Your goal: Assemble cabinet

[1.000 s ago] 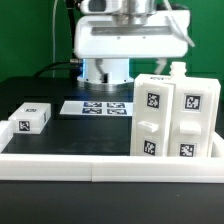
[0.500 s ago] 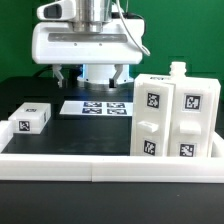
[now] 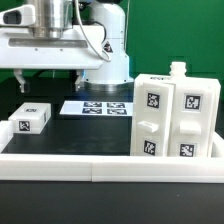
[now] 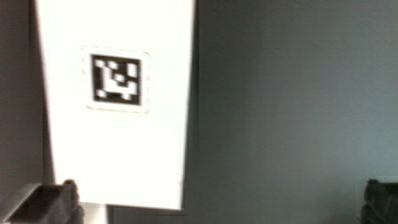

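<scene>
Hovering with the gripper above the exterior view's left part of the table, showing both fingers spread wide and clasping nothing; looking down on the small white block lying on the black surface, well apart from the cabinet box standing at the exterior view's right; finding, in the wrist view, the block's long axis running square to the line between the fingertips, yet sitting off-centre, close by one finger and far from the other; probably needing a sideways shift before descending
</scene>
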### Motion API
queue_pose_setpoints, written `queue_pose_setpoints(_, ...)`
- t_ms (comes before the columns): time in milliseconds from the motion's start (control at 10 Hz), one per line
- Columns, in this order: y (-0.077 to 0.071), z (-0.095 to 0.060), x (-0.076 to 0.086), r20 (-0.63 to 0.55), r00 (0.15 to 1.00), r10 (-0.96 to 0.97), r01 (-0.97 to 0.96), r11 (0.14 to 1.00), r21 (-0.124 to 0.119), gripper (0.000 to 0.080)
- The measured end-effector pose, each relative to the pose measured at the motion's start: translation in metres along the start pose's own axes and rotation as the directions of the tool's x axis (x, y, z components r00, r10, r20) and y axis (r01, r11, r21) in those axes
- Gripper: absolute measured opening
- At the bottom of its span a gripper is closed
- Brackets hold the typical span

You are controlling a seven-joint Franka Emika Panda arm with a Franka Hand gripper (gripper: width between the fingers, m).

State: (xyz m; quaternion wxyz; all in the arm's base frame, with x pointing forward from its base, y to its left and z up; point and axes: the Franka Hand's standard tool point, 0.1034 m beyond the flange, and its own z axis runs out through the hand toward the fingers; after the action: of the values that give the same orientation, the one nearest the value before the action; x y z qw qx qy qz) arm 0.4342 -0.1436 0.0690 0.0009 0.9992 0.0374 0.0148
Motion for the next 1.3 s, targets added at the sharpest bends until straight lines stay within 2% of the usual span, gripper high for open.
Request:
queue_pose_setpoints(100, 0.012, 0.003, -0.004, 0.004, 1.000, 0.000, 0.000, 1.000, -0.001, 0.0797)
queue_pose_setpoints(400, 0.034, 0.008, -0.012, 0.012, 1.000, 0.007, -0.007, 1.000, -0.004, 0.0797)
queue_pose_setpoints(800, 0.037, 0.023, -0.021, 0.031, 1.000, -0.003, 0.003, 1.000, -0.007, 0.0797)
queue_pose_setpoints(1300, 0.036, 0.049, -0.028, 0.036, 0.999, -0.015, 0.016, 0.999, -0.031, 0.0797)
